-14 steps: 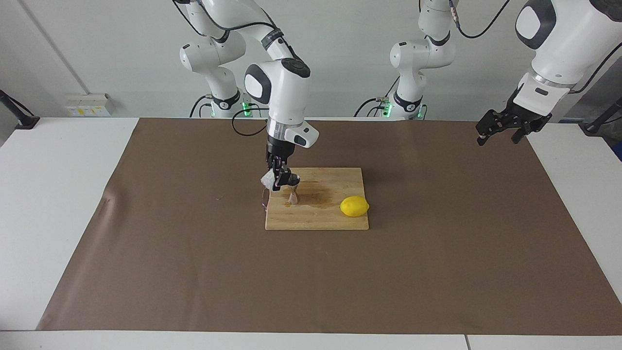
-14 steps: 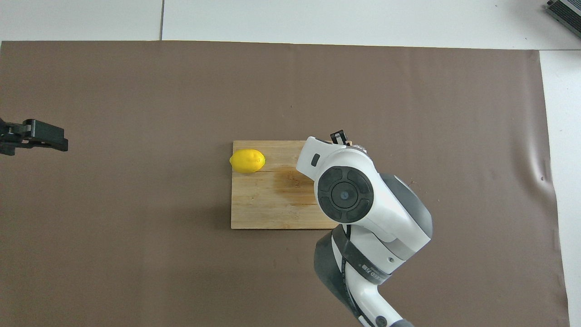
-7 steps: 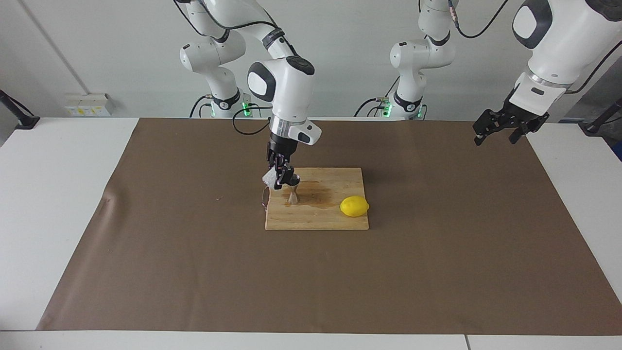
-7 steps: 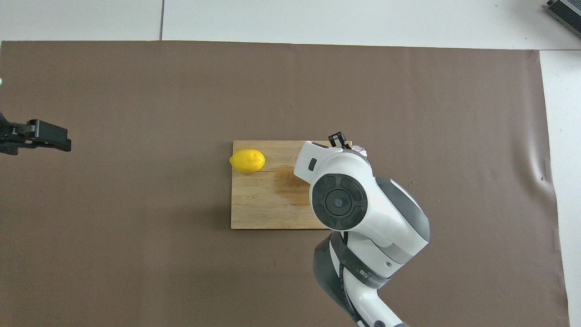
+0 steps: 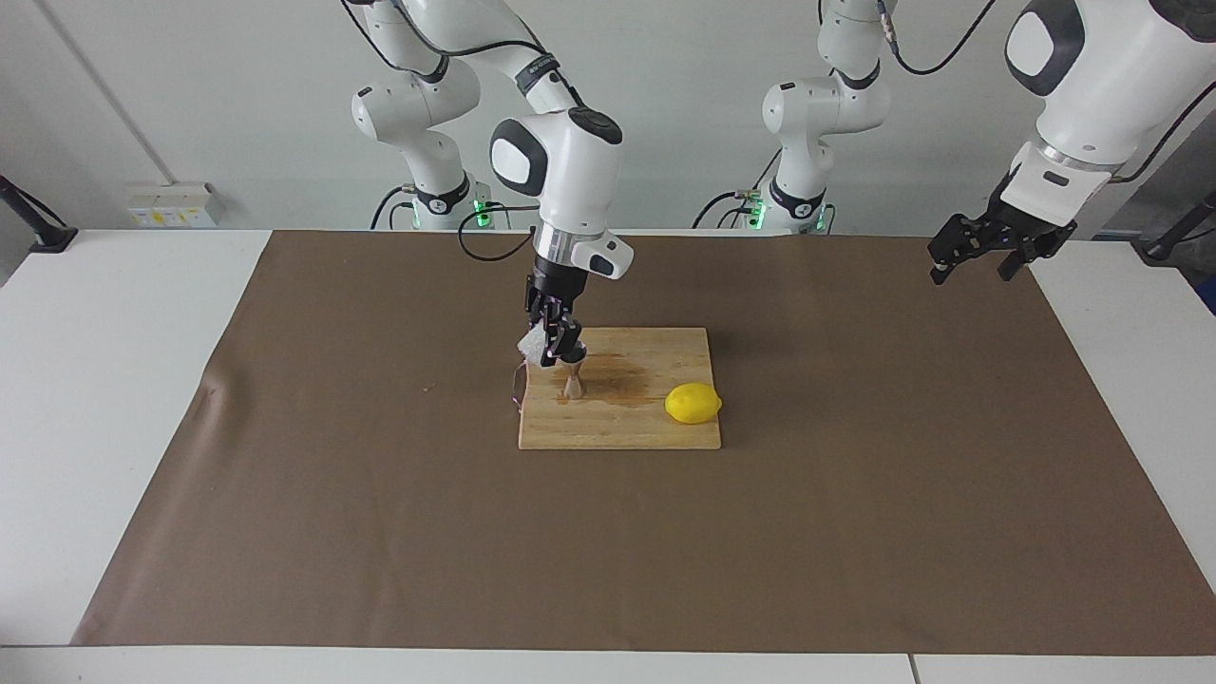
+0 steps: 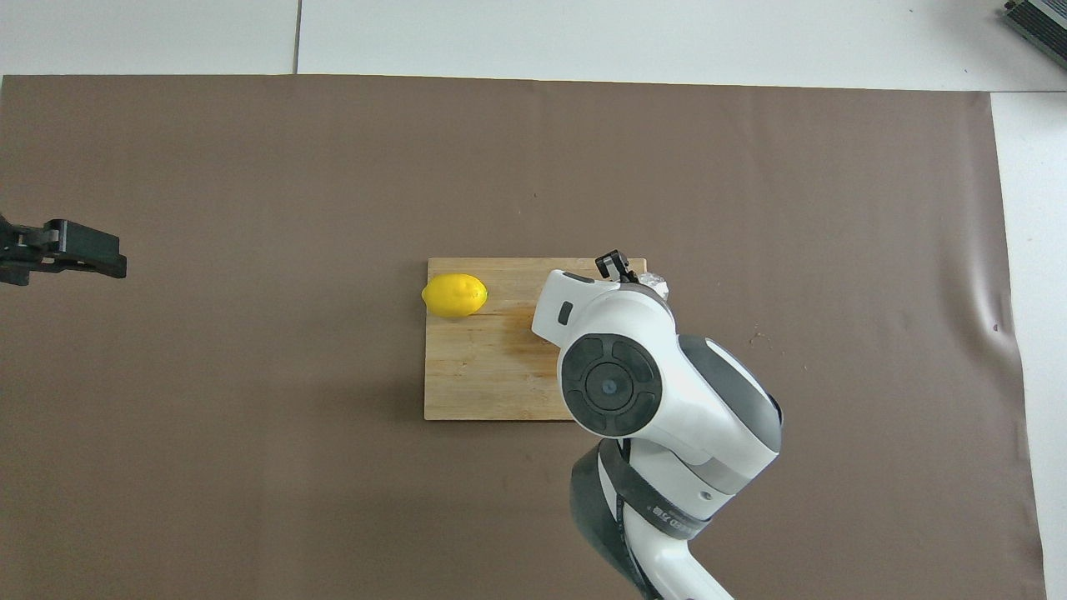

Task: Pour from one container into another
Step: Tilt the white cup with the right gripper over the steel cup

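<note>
The small white bumpy cup [image 5: 527,343] is held tilted in my right gripper [image 5: 548,344], which is shut on it just above the steel jigger [image 5: 573,376]. The jigger stands upright on the wooden cutting board [image 5: 617,427], at the board's end toward the right arm. In the overhead view the right arm covers the jigger; only a sliver of the cup [image 6: 659,284] and one of the fingers [image 6: 613,264] show past the wrist. My left gripper [image 5: 977,258] waits open and empty in the air over the mat's edge at the left arm's end.
A yellow lemon [image 5: 693,403] lies on the cutting board [image 6: 483,383] at its end toward the left arm, also in the overhead view [image 6: 454,295]. A dark wet stain marks the board's middle. A brown mat [image 5: 380,532] covers the table.
The right arm's wrist has shifted slightly toward the robots, with the cup still held over the jigger. The left gripper has barely moved.
</note>
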